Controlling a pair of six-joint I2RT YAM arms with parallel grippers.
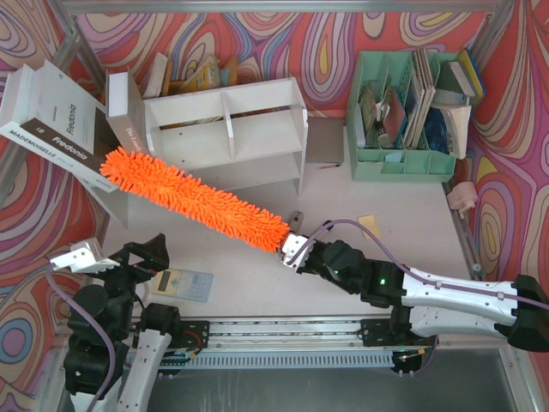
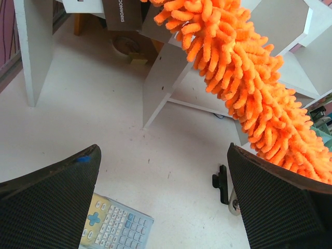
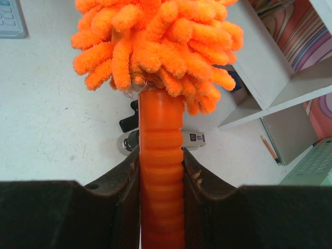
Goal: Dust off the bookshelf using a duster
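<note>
Fronds of thick, bright orange microfibre cover the duster (image 1: 193, 199) down to a ribbed orange handle (image 3: 161, 150), which the right gripper (image 3: 161, 171) pinches between its two fingers. It slants across the front of the white bookshelf (image 1: 227, 137), fluffy tip at the shelf's left end near a leaning grey book (image 1: 51, 116), handle end out over the table (image 1: 360, 257). The left gripper (image 2: 163, 197) hangs spread wide and holds nothing, above a calculator (image 1: 184, 283), while the mint-green organiser (image 1: 403, 163) at the right rear carries books and papers standing upright in its slots
</note>
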